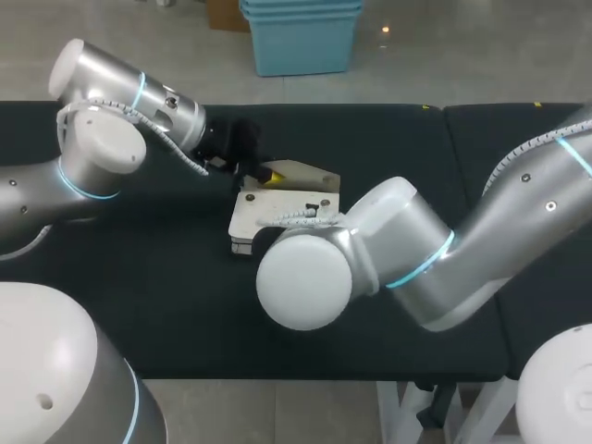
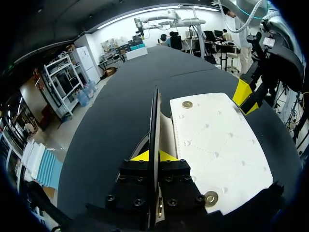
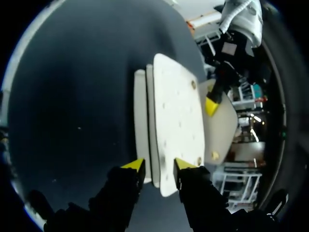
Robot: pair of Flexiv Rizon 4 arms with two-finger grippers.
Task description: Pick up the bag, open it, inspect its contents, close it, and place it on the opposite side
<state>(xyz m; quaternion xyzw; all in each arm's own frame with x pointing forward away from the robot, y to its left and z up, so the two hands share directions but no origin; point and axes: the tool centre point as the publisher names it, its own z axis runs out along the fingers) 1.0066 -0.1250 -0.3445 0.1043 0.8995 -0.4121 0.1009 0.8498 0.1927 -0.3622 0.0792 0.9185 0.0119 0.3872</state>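
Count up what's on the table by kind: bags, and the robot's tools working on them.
White bag: 1
Tools: 2 (left tool, right tool)
Total: 3

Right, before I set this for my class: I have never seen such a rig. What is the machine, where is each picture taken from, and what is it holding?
It is a robot with two silver arms, a left arm and a right arm, each ending in a two-fingered gripper with yellow tips. One picture looks down from above and behind the robot. The two round ones come from cameras on the wrists. On the black table lies a white quilted bag with brass snap studs. The left gripper is shut on the bag's flap, which is lifted off the body. The right gripper is shut on the bag's opposite edge.
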